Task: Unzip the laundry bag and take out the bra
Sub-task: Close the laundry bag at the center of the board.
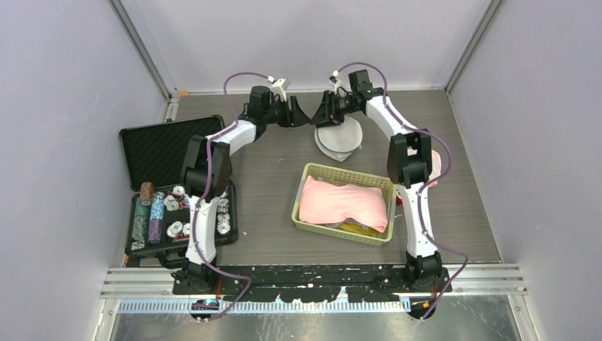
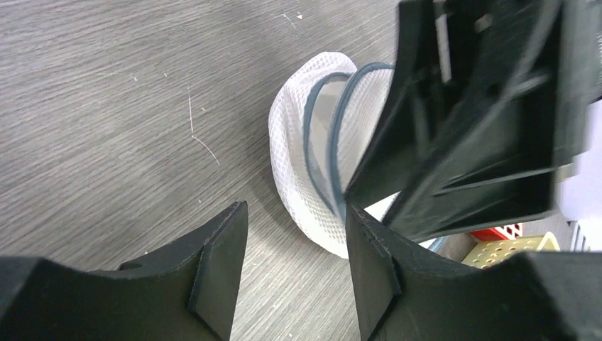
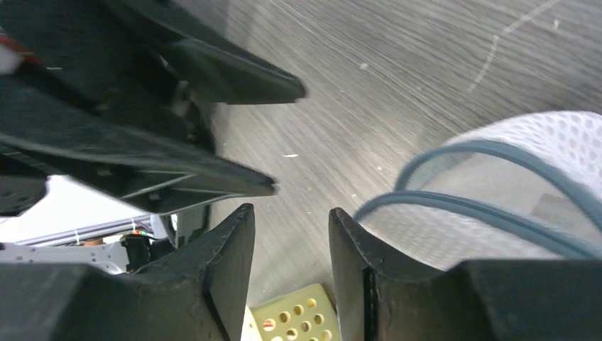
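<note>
The laundry bag (image 1: 339, 140) is a round white mesh pouch with blue-grey zipper edging, lying on the grey table at the back centre. In the left wrist view the laundry bag (image 2: 298, 142) shows two edging loops standing apart, so its mouth gapes. The bra is hidden. My left gripper (image 1: 303, 114) and right gripper (image 1: 321, 114) face each other just left of the bag's far edge. The left gripper (image 2: 297, 209) is open over bare table, its right finger next to the mesh. The right gripper (image 3: 292, 210) is open too, holding nothing, with the laundry bag (image 3: 518, 192) to its right.
A yellow-green perforated basket (image 1: 307, 177) holding a pink cloth (image 1: 344, 202) sits in front of the bag. A black case (image 1: 167, 145) with poker chips (image 1: 157, 213) lies open at the left. Something pink (image 1: 435, 165) lies behind the right arm. Walls close in on three sides.
</note>
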